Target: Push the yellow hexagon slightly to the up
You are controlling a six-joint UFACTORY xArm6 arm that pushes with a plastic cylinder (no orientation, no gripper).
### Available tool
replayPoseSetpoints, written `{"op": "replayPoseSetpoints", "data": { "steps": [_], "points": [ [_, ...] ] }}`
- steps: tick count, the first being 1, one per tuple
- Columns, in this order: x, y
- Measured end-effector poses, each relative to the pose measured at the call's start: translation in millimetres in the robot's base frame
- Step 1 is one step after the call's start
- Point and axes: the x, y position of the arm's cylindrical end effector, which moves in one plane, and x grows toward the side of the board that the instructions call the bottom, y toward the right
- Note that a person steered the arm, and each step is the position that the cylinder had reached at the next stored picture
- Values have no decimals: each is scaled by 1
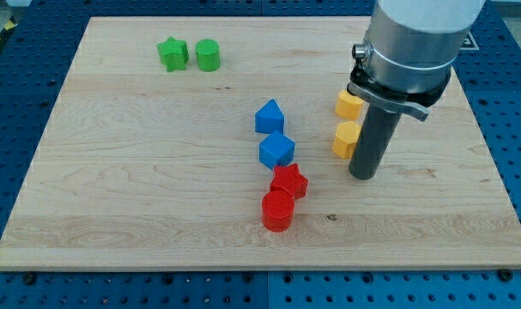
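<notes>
On the view's right half of the wooden table (140, 197), your arm's dark rod stands upright, its tip (363, 176) resting on the wood just beside and slightly below the lower of two yellow blocks. You have no jaws on this rig, so none can be called spread or pressed; the rod alone meets the blocks.

That lower yellow block (345, 138) lies against the rod's left side as you see it, touching or very nearly so; its outline is partly covered, but you can see that its top is a hexagon. The upper yellow block (349, 105) sits directly above it in the view, half tucked behind the grey arm housing (412, 43); the lower of the two is the hexagon.

Left of the rod, toward the table's centre, you see a blue block with a peaked top (269, 117), a blue cube-like block (276, 150) just beneath it, then a red star (289, 181) and a red cylinder (277, 210), the four running close together in a downward line.

Well apart, near the view's top left, a green star (172, 53) sits just beside a green cylinder (208, 55).
</notes>
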Motion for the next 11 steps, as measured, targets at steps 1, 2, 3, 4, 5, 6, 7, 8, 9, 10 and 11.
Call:
{"op": "replayPoseSetpoints", "data": {
  "steps": [1,2,3,4,5,6,7,8,9,10,11],
  "points": [
    [0,0],
    [-8,-1],
    [-14,-2],
    [-21,-5],
    [-26,-13],
    [-35,-24],
    [-60,-26],
    [-91,-26],
    [-126,-26],
    [-157,-26],
    [-170,-26]
  ]
}}
